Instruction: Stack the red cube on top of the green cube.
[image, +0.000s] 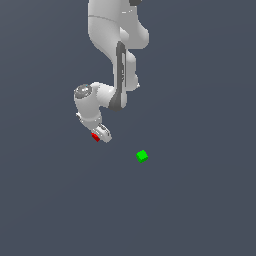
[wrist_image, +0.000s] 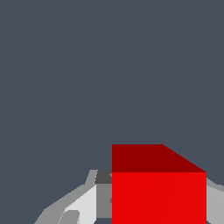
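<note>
My gripper is closed on the red cube; in the wrist view the red cube sits between my fingers, flanked on both sides. The green cube rests on the grey floor, apart from the red cube, toward the exterior view's right and lower.
</note>
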